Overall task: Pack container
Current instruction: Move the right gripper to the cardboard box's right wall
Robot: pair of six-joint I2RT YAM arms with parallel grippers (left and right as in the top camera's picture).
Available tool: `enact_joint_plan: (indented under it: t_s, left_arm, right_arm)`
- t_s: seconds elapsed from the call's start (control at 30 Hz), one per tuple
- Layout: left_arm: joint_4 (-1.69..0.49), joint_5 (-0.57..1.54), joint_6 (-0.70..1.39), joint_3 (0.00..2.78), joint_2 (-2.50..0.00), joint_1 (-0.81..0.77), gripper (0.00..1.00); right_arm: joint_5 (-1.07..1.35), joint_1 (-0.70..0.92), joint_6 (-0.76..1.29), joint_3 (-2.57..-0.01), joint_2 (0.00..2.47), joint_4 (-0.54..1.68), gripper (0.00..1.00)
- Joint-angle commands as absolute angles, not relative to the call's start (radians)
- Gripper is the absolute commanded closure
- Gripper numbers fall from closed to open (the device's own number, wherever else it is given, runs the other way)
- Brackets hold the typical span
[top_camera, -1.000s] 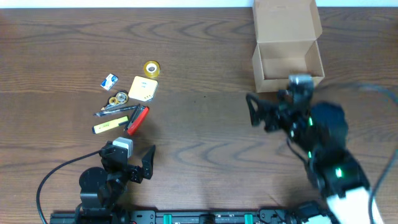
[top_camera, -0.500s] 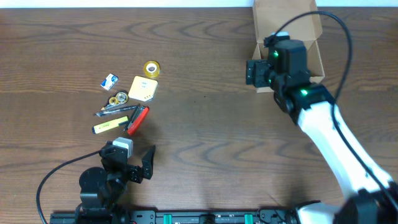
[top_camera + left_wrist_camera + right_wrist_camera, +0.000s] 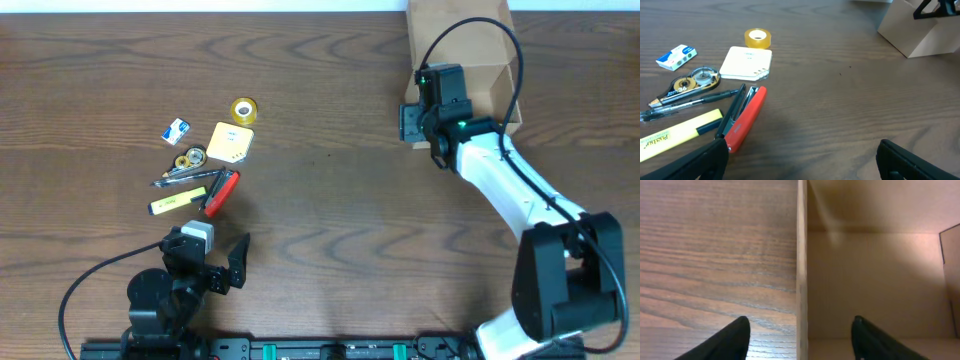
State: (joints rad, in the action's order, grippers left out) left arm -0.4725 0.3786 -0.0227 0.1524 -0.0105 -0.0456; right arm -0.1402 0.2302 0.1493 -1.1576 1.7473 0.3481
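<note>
While the brown table [image 3: 330, 210] shows a dark, streaked wood grain, the container [image 3: 465, 35] is smooth, matte tan cardboard: a plain rectangular box at the far right of the table, its hinged flap laid back and its mouth open. In the right wrist view one thin cardboard wall rises edge-on between the bare wood and the pale, empty floor of the box.

Well apart from it, at the left, the stationery lies in a loose cluster: a glossy yellow tape roll [image 3: 757, 38], a square cream pad [image 3: 746, 63] with rounded corners, a small blue-and-white eraser [image 3: 676, 56], a clear round correction-tape dispenser [image 3: 692, 80], a slim dark pen [image 3: 695, 100], a yellow highlighter [image 3: 677, 134] and a red stapler [image 3: 744, 120] with a black underside.

Stretched far forward across the table, the white right arm ends at the box's near-left corner, where the right gripper [image 3: 799, 330] points down with its jaws apart, one black finger outside over the wood, the other inside the box, and the wall between them untouched. Near the front edge, the left gripper [image 3: 800, 162] sits low, aimed toward the stationery, its jaws spread wide on nothing.
</note>
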Motion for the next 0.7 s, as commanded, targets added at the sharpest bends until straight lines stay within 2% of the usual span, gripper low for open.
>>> enact_joint_plan:
  t_s: [0.0,0.23,0.3,0.47,0.67]
  left_arm:
    - [-0.475,0.385,-0.019,0.135,-0.004,-0.039,0.05]
    - [-0.475,0.385,-0.019,0.135,-0.004,-0.039,0.05]
    - [-0.475,0.385,-0.019,0.135,-0.004,-0.039,0.05]
    - [-0.475,0.385,-0.019,0.135,-0.004,-0.039,0.05]
    - [-0.475,0.385,-0.019,0.135,-0.004,-0.039,0.05]
  right_arm:
    - [-0.153,0.223,0.141,-1.18,1.768,0.347,0.47]
    - [-0.152,0.223,0.161,-1.18,1.768,0.344,0.9]
    - [-0.146,0.224,0.184,-1.18,1.768,0.344,0.99]
    - [-0.123,0.253,0.242,-1.18,1.768,0.345,0.99]
    - [-0.123,0.379,0.44,-1.18,1.768,0.345,0.99]
